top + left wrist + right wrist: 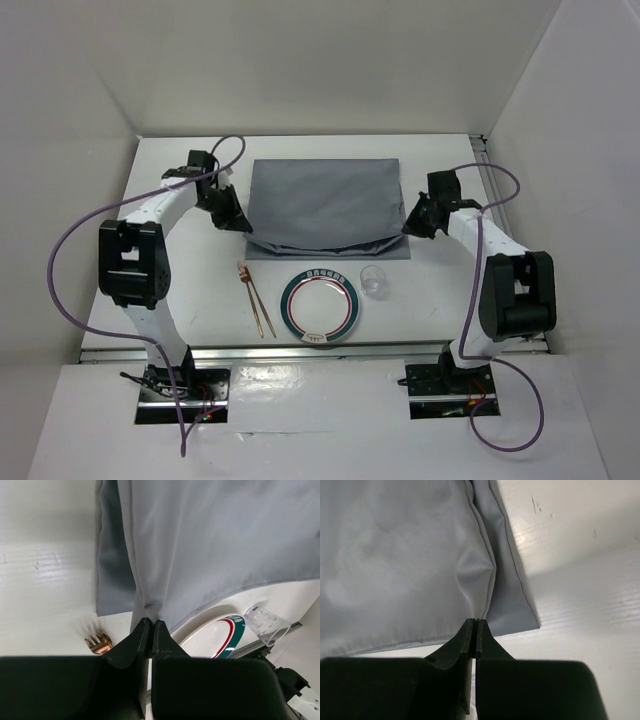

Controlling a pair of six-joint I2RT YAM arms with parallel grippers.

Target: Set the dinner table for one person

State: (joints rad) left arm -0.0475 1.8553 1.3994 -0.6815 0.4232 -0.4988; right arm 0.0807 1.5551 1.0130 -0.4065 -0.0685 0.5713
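My left gripper (151,622) and right gripper (473,621) both pinch the mat (325,195) tight — pulled toward 6 o'clock, it could tip the glass (373,281).

Plate (319,308), glass (372,281), fork (256,300) crowd strip near mat (325,205); dinner table (420,320) sides open.

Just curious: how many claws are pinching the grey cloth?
2. The left gripper pinches the grey cloth at its near-left end; the right gripper, its near-right end.

I am seeing tiny dark marks on the round white green-rimmed plate (319,308). I am not managing to read them.
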